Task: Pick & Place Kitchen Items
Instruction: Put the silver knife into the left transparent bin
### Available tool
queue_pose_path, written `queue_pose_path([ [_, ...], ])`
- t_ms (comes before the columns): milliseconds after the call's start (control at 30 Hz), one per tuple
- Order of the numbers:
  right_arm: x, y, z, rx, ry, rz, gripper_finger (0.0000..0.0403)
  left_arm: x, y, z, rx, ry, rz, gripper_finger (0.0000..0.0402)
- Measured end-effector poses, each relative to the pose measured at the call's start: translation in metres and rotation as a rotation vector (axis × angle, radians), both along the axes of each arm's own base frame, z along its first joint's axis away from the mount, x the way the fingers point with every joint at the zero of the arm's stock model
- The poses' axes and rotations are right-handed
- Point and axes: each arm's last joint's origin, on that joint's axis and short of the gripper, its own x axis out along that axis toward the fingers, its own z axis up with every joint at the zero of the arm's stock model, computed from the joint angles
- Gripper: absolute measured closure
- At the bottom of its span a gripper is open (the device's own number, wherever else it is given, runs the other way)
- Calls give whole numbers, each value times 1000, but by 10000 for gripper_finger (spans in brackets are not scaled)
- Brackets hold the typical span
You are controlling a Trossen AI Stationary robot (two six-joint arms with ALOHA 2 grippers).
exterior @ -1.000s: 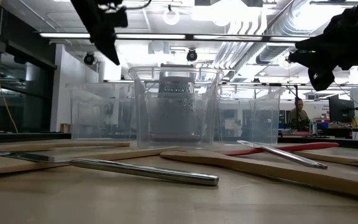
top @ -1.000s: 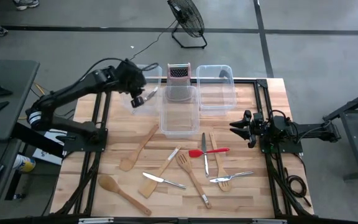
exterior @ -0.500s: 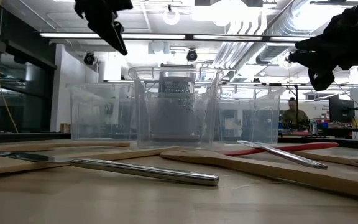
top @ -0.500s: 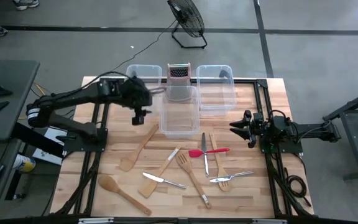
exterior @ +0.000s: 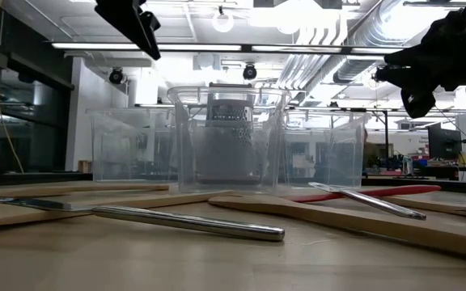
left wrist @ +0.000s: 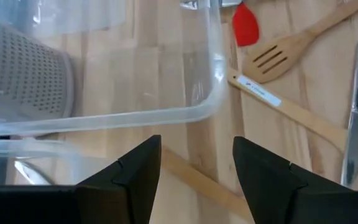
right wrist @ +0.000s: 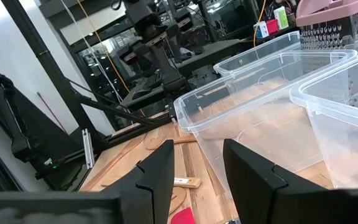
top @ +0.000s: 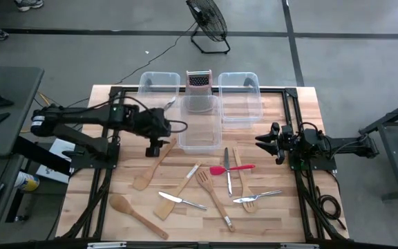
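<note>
Left hand: spread, empty, above the wooden spatula beside the middle bin; low view crops it, so height unclear.
Right hand: spread, empty, waiting at the worktop's right edge.
Utensils: loose on the worktop before the bins, red spatula, knife, spoon.

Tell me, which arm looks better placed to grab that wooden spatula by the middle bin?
Left, probably. The left gripper hangs open right above the spatula handle's end, while the right gripper waits at the table's far edge, beyond the bin.
</note>
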Motion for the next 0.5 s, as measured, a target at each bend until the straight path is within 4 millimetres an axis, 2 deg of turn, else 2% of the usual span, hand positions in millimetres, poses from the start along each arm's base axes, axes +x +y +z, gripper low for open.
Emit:
queue_pose_path([
  [200,0,0,0,0,0,0,272,2,-17,-5,-54,34,-1,203],
  [500,0,0,0,0,0,0,272,7,-43,-14,-55,79,-107,203],
])
